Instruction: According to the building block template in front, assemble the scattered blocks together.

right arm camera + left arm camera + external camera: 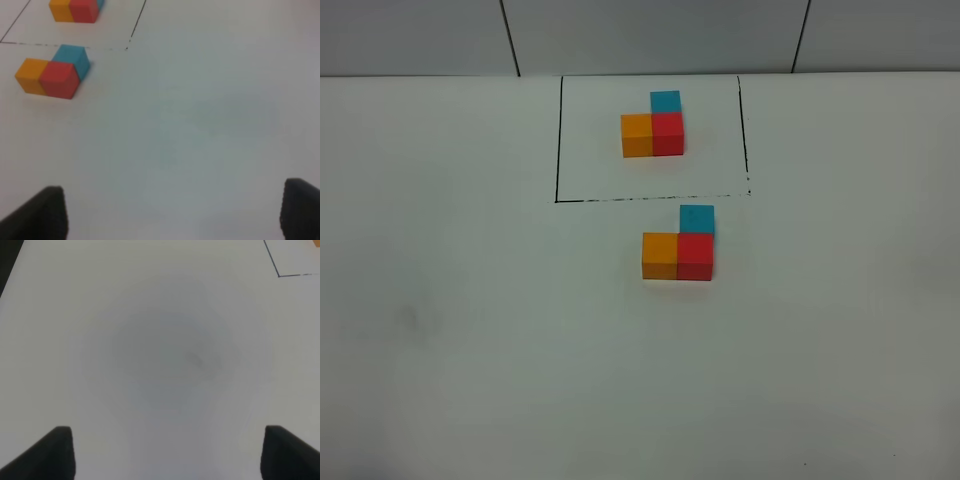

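1. Cubes outside the frame, one small orange cube (660, 254), one red cube (695, 256) and one blue cube (697, 219), sit touching in an L just below the black-lined rectangle.
2. Framed template trio (654, 125) shows the same L.
3. Assembly looks finished; next I'd expect only a check.
4. Left gripper (167, 452) and right gripper (175, 215) hang wide, holding nothing, over the bare white table (470, 330).

Matt painted cubes on a smooth white table.
Three loose small cubes (678, 250), orange, red and blue, look smooth and matt; the white tabletop (470, 330) looks smooth, faintly sheened.
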Controlling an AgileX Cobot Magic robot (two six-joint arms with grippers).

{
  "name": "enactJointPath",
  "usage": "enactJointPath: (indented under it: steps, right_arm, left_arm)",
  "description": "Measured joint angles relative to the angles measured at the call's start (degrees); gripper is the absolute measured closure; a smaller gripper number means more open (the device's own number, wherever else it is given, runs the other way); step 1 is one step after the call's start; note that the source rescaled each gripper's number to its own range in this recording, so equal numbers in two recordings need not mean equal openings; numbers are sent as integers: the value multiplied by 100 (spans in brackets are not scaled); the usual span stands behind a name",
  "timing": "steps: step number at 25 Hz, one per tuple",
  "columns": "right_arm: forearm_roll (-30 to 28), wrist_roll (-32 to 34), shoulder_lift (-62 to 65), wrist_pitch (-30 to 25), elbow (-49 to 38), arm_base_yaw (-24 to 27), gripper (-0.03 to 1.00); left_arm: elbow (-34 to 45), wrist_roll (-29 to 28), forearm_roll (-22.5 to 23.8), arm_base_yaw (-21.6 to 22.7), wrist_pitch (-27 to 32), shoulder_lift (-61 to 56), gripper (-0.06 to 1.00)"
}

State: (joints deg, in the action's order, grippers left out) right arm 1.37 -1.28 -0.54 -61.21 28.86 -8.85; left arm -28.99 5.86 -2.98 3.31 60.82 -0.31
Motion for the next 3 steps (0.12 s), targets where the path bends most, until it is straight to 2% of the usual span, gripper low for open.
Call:
enactJointPath:
  steps: [3]
  right_arm:
    - [0,0,0,0,0,0,24]
  left_arm:
    - [0,0,0,0,0,0,21]
